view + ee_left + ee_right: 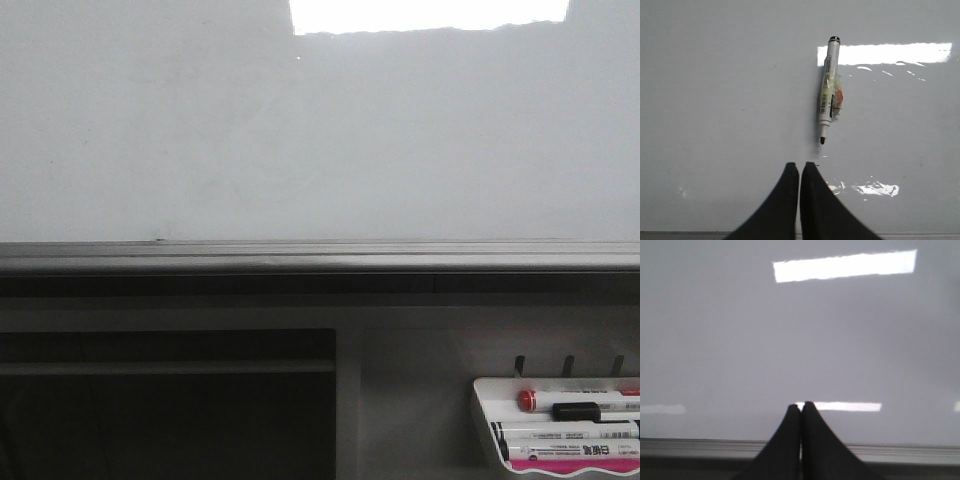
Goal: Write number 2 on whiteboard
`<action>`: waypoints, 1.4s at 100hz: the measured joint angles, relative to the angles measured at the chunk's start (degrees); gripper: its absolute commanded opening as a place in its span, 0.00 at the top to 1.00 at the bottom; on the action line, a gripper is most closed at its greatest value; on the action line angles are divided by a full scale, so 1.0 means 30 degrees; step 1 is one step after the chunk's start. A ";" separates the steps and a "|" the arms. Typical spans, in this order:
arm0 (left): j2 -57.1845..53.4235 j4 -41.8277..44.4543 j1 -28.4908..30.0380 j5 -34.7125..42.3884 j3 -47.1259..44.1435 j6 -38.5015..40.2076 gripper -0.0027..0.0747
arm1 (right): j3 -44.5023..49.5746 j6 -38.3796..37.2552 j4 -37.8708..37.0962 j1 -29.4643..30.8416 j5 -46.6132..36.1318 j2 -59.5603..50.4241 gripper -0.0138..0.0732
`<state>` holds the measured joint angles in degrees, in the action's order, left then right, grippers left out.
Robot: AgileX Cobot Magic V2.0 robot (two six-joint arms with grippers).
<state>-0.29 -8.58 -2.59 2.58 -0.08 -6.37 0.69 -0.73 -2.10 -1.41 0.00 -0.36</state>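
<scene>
The whiteboard (200,130) fills most of the front view, a pale grey glossy surface with a grey metal rail (320,258) along its bottom edge. No numeral shows on it in any view, so the number 2 has not been written and the task looks to be at its very start.

In the left wrist view, the left tool (799,166) has its two dark fingers pressed together, tips meeting, with nothing between them. Just beyond the tips an uncapped marker (827,90) seems to rest against the glossy pale surface, its black nib pointing toward the tool. Tool and marker are apart, not touching. Picking up a marker appears to be the first thing left to do.

In the right wrist view, the right tool (801,407) is likewise closed tip to tip and holds nothing. It points at bare board just above the rail.

At the far lower right of the front view, below the rail, a small white tray (490,420) holds several more markers (570,425), one with a red cap.
</scene>
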 measured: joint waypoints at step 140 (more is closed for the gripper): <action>0.8165 0.1992 0.0000 -1.2567 1.1387 0.0000 0.99 | -1.1857 0.0625 0.1031 0.0000 1.3880 0.8439 0.93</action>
<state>24.21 -2.60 -2.59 -35.12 34.08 -6.37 -34.88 1.15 0.99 -1.41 41.64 24.95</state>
